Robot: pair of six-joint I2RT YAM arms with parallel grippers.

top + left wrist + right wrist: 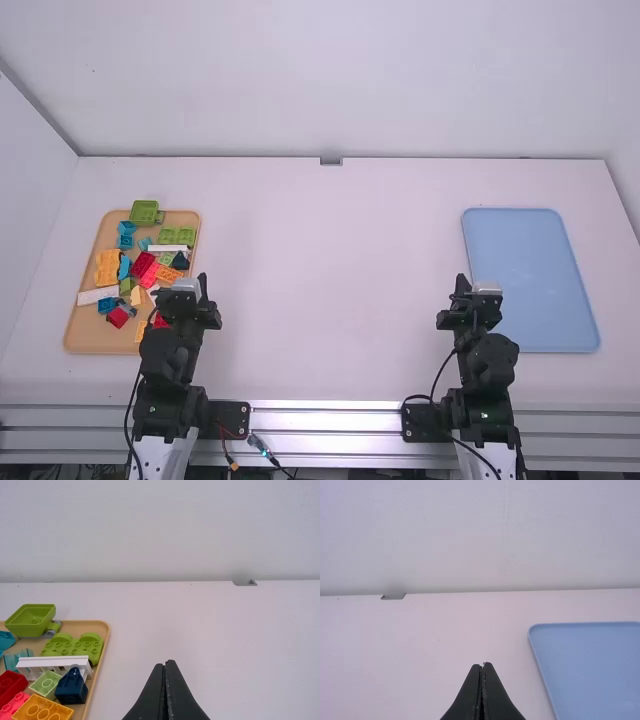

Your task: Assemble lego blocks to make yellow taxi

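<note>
Pale, plain walls (330, 80) rise behind and beside the white table (330, 280), in even light

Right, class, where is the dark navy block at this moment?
In the high view, the navy block is on the tan tray at the left of the table, near the tray's right edge, between the white railing and an orange brick.

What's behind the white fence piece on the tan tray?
Behind the white fence piece sits a green studded block, with a green open box farther back. Anything lying low against the fence's far side is hidden.
</note>
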